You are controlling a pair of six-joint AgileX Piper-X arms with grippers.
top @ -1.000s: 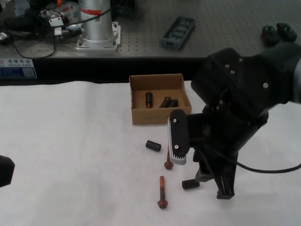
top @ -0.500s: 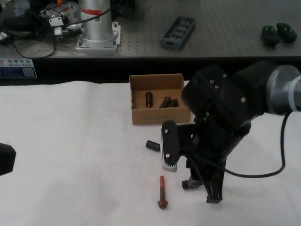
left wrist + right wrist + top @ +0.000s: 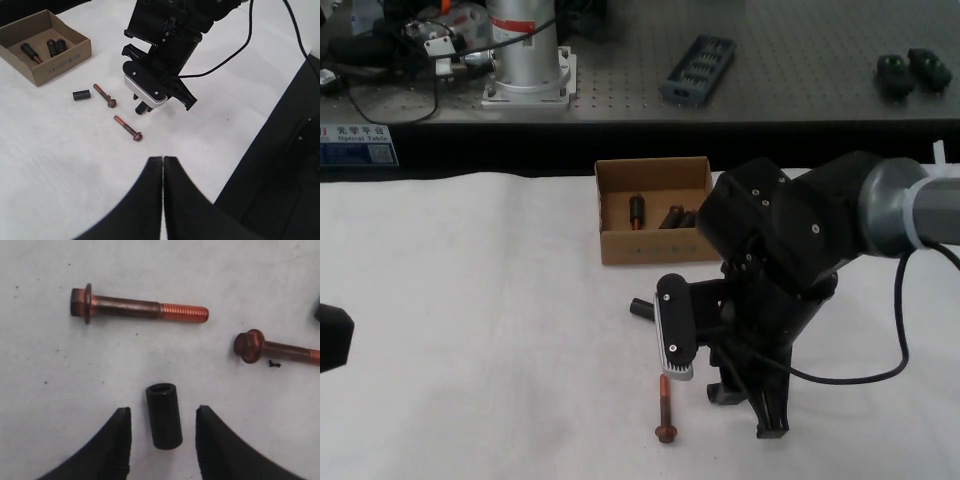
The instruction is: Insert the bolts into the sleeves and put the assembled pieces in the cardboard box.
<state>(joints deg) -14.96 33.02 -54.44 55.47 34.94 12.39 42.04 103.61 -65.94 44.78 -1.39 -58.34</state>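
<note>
Your right claw [image 3: 161, 411] is open. Its two fingertips sit on either side of a black sleeve [image 3: 164, 416] that lies flat on the surface. A sliver of white shows on each side of the sleeve, so neither finger touches it.

The right arm [image 3: 790, 235] bends forward over the white surface [image 3: 470, 300] with its wrist turned steeply down. That points the claw at the cloth on the robot's side of the cardboard box [image 3: 655, 247].

Your left claw [image 3: 163, 165] is closed on nothing, with its fingers pressed together. It is held above the surface, well apart from the parts.

The box is open-topped and holds three dark pieces [image 3: 672, 215], at least one of them with a coppery end.

Two copper-coloured bolts lie loose on the cloth:
- The first bolt [image 3: 135, 307] rests just past the sleeve's far end, crosswise to it and not touching.
- The second bolt [image 3: 272, 347] lies off to one side, with its flanged head nearest the sleeve.

A second sleeve [image 3: 80, 95] lies just beside that bolt's threaded end, to the left of it.
</note>
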